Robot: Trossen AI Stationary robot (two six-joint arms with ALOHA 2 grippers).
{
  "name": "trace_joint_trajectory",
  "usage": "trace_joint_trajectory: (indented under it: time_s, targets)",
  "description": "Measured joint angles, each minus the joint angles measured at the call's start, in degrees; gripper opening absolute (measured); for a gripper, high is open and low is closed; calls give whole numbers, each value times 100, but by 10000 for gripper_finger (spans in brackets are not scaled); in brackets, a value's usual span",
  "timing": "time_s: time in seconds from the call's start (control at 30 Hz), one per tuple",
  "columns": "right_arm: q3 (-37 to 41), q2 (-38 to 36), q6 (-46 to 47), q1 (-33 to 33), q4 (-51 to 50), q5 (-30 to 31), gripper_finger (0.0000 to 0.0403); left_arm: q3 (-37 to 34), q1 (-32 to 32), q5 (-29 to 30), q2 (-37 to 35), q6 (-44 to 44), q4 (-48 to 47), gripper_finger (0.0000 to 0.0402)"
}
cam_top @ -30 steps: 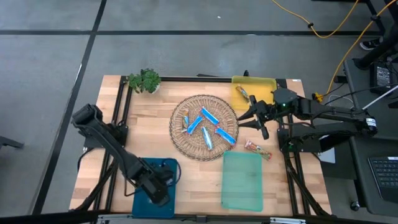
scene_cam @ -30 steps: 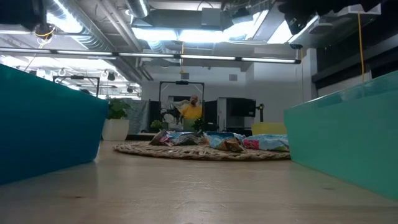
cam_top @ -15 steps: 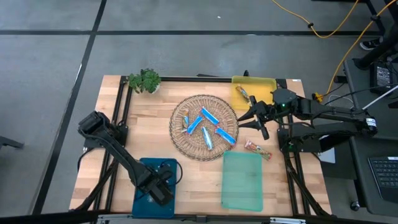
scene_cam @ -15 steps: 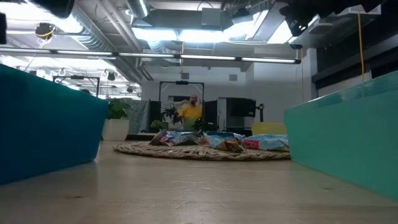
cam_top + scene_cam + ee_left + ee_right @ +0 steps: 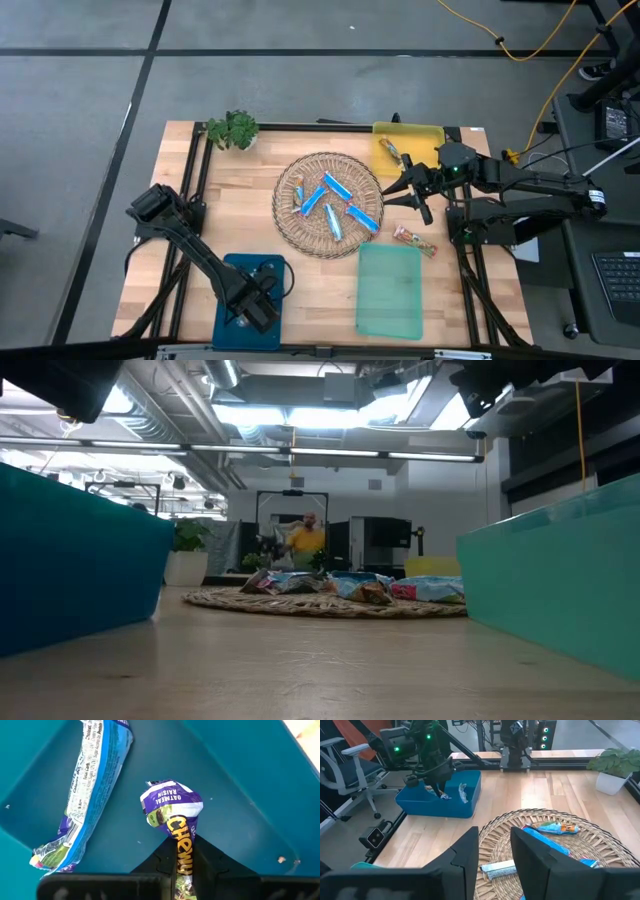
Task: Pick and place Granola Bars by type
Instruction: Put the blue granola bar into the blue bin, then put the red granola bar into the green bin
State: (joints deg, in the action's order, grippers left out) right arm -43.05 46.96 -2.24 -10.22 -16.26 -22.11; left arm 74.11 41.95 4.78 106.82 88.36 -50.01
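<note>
My left gripper (image 5: 250, 308) hangs over the blue tray (image 5: 228, 332) at the table's near edge, shut on a purple-blue granola bar (image 5: 171, 804). A second blue bar (image 5: 84, 795) lies on the tray floor beside it. My right gripper (image 5: 495, 851) is open and holds nothing. It hovers at the right rim of the round wicker mat (image 5: 298, 236), which carries several blue bars (image 5: 338, 190) and one silvery one (image 5: 299, 195). Another bar (image 5: 393, 150) lies in the yellow tray (image 5: 425, 133), and a reddish one (image 5: 414, 240) lies on the bare table. My left gripper pinches the purple-blue bar between its two fingers at one end of the wrapper (image 5: 182, 851), coming from above and pointing down. The bar runs along the fingers, and its free end (image 5: 170, 800) sticks out below them into the blue tray. Whether that end touches the tray floor I cannot tell.
A green tray (image 5: 390, 292) sits at the near edge, right of the blue one. A leafy sprig in a pot (image 5: 234, 129) stands at the far left corner. In the low view the blue tray (image 5: 70, 560) and green tray (image 5: 560, 575) flank bare wood. A person shows far behind.
My left arm has sunk toward the blue tray, still shut on the bar, and its elbow has shifted toward the table's near edge. My right arm and the bars on the mat have kept still.
</note>
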Motion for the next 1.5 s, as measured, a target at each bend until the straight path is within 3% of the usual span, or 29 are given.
trace_joint_trajectory:
  time_s: [0.23, 0.7, 1.07, 1.33, 1.5]
  targets:
    - [0, 0, -129, 0, -139, 0, 117, 0, 0, -43, 0, 142, 5, 39]
    - [0, 0, -260, 0, -247, 0, 117, 0, 0, -2, 0, 402, 3, 107]
    - [0, 0, -260, 0, -253, 0, 117, 207, -104, -30, 0, 370, -1, 111]
    - [0, 0, -258, 0, -249, 0, 117, 673, -457, 60, 0, -84, 1, 110]
    - [0, 4, -256, 0, -226, 0, 117, 975, -799, 339, 0, -920, -6, 107]
